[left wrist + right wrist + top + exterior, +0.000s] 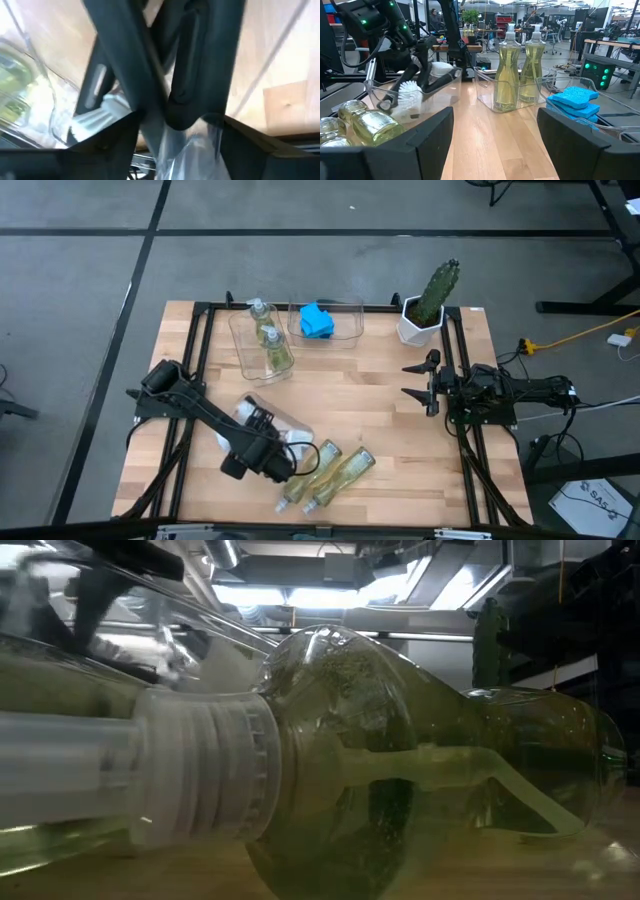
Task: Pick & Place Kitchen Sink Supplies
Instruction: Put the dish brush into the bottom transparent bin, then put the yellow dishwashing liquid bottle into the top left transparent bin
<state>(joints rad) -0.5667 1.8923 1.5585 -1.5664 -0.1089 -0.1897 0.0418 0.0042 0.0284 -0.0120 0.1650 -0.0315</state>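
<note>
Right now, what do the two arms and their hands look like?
Both arms are dark, near-black, jointed links. The left hand ends a boxy black wrist; the right hand has two slim black fingers. Black cabling bunches behind the right wrist. No readable markings.

Glossy clear plastic bottles (330,473); matt wooden table (380,390).

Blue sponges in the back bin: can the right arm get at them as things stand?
Probably yes. The blue sponges lie in an open-topped clear bin, and the right tool sits open with bare table between. The cactus stands off to the side of that path. The left tool is busy near the table's front.
</note>
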